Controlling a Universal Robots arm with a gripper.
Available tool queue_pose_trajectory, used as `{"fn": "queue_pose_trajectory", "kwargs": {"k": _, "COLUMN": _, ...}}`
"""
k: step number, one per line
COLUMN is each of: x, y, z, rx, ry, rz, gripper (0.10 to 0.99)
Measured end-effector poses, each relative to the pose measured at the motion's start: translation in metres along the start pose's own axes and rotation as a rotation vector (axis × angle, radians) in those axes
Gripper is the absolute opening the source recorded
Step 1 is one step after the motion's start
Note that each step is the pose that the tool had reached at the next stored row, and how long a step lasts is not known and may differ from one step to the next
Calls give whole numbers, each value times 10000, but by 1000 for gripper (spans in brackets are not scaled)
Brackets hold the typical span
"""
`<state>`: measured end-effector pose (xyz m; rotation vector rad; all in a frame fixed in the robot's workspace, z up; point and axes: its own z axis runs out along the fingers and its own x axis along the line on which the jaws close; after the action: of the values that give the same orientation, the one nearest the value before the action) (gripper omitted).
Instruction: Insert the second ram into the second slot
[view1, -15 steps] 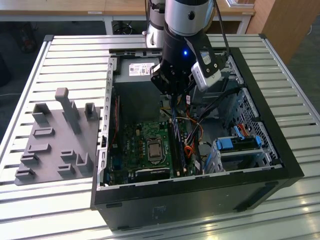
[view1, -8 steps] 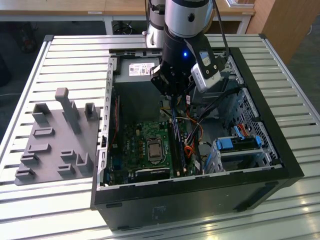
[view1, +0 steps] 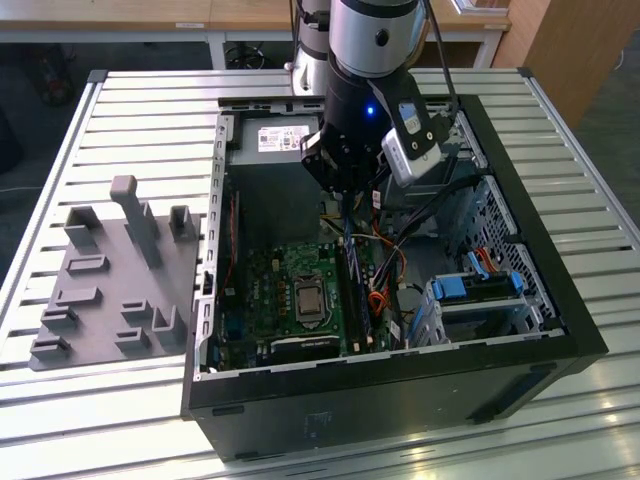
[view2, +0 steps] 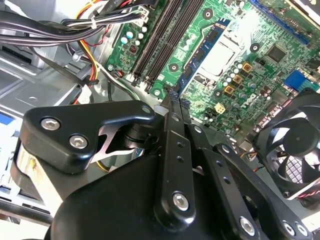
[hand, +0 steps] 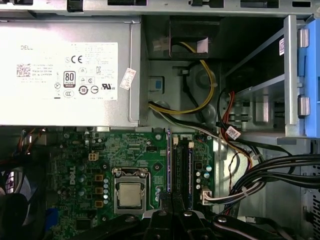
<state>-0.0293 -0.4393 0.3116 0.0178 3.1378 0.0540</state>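
Both wrist views put the tool closest to me, drawn narrow, its fingertips pinched on the top edge of the second ram. That thin blue stick stands on edge and runs lengthwise out from the tips. It lies along the black memory slots, on the side nearest the processor socket. I cannot tell whether its lower edge sits in a slot or hangs just above one.

Beyond it spreads the green motherboard, with a black fan at its edge in the second wrist view. Black cable bundles cross just beside the slots, and farther on the grey power supply sits at the end of the case.

In the exterior view the arm reaches straight down into the open computer case, which lies on a slatted metal table. Right beside the case, toward the exterior view's left, a grey holder plate with upright pegs rests on the same table.
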Motion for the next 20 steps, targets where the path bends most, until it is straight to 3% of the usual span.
{"fn": "queue_pose_trajectory", "kwargs": {"k": 15, "x": 7, "y": -7, "z": 29, "rx": 9, "ry": 9, "rz": 0, "gripper": 114}}
{"fn": "queue_pose_trajectory", "kwargs": {"k": 20, "x": 6, "y": -47, "z": 35, "rx": 11, "ry": 17, "rz": 1, "gripper": 114}}
